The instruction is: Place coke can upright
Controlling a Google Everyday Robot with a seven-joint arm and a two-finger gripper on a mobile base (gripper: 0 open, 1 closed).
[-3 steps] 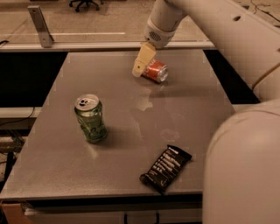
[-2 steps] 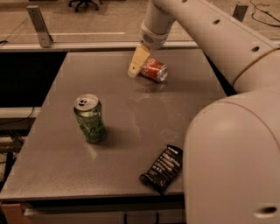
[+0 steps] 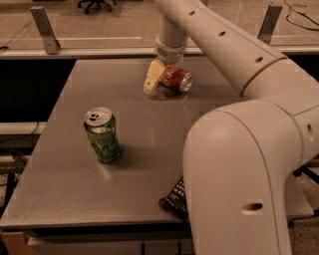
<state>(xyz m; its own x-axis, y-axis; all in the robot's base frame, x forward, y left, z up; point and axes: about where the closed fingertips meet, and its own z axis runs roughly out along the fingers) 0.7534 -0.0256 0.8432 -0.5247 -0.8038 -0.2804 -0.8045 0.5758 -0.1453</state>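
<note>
Coke can on its side at the far edge of the grey worktop, pincer right against it

The worktop (image 3: 65,189) fills most of the view – a dull grey slab with soft reflections, with a pale rail (image 3: 75,51) behind its far edge and tan floor beyond, where two slanted metal posts (image 3: 45,30) and a chair base (image 3: 94,4) show; the white robot arm (image 3: 239,149) bulks over the right side and reaches back to the far centre, where the pincer (image 3: 157,82) sits low, touching the left of the coke can (image 3: 178,79), which lies tilted with its silver end toward the camera – whether the pincer is clenched on it I cannot tell; a green can (image 3: 102,135) stands upright, well apart, at left, and a black wrapper (image 3: 174,201) peeks out beneath the arm near the front edge
</note>
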